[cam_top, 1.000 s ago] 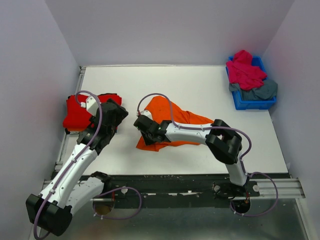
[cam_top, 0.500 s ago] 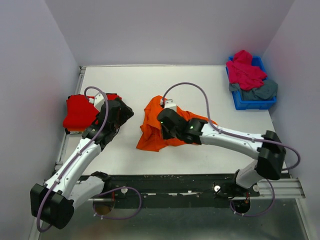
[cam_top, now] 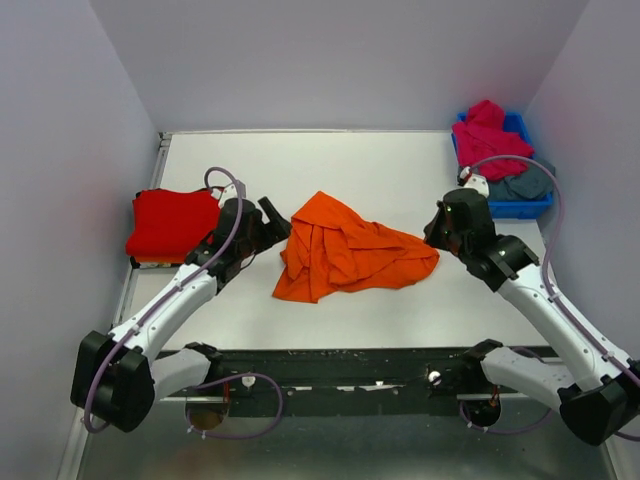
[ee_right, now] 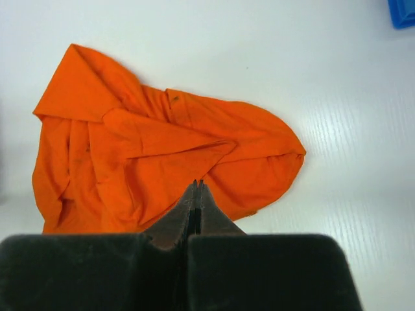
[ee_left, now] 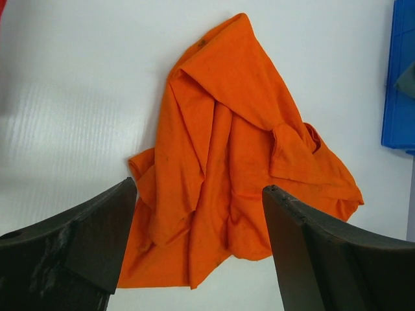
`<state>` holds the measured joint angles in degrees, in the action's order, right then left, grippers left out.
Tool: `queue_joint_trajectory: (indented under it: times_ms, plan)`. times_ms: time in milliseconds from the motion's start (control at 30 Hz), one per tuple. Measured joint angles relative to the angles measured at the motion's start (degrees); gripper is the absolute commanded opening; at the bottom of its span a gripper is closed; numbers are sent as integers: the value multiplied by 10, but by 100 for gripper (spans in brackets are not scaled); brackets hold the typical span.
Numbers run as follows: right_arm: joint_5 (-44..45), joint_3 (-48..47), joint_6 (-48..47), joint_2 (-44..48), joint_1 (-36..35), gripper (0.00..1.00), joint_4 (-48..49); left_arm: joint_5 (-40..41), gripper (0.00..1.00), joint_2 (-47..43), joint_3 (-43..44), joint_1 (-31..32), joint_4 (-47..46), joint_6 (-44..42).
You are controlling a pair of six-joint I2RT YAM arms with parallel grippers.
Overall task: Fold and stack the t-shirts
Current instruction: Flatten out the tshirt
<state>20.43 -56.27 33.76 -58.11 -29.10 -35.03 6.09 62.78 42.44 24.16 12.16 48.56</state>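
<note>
Top external view: the orange t-shirt (cam_top: 345, 258) lies crumpled at the table's (cam_top: 400, 170) centre. The red t-shirt (cam_top: 170, 222) is folded at nine o'clock, and more shirts fill the blue bin (cam_top: 510, 209) at two o'clock. The left gripper (cam_top: 272, 213), at the orange shirt's nine o'clock edge, is spread wide and holds nothing. The right gripper (cam_top: 440, 228), at its three o'clock edge, is pressed closed, with no cloth between the fingers. I judge the step is spreading; next, each gripper must pinch an edge and pull it flat.

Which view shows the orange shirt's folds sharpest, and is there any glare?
Left wrist: orange shirt crisp, folds clear, faint sheen on the table at left. Right wrist: shirt sharp, the shut right end effector slightly soft. Top external: even light, soft shadows, no glare.
</note>
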Motion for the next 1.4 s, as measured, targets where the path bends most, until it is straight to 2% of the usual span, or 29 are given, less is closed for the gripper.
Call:
queue_joint_trajectory:
  times_ms: [67, 233, 600, 700, 1033, 1400]
  plan:
    - [-20, 1, -13, 1, 22, 36, -3, -7, 90, 16, -1, 5, -17, -3]
    - [-86, 2, -49, -35, 44, 50, 14, -20, 90, 73, -3, 15, -39, -5]
    - [-139, 51, -61, -206, 44, 51, 85, -21, 90, 85, -14, 19, -68, -8]
    - [-139, 51, -61, -240, 44, 62, 105, -23, 90, 84, -24, 18, -84, -8]
    - [-134, 27, -62, -331, 44, 58, 122, -26, 90, 84, -30, 18, -91, -8]
    - [-89, -18, -64, -364, 44, 59, 117, -31, 90, 84, -30, 19, -93, -8]
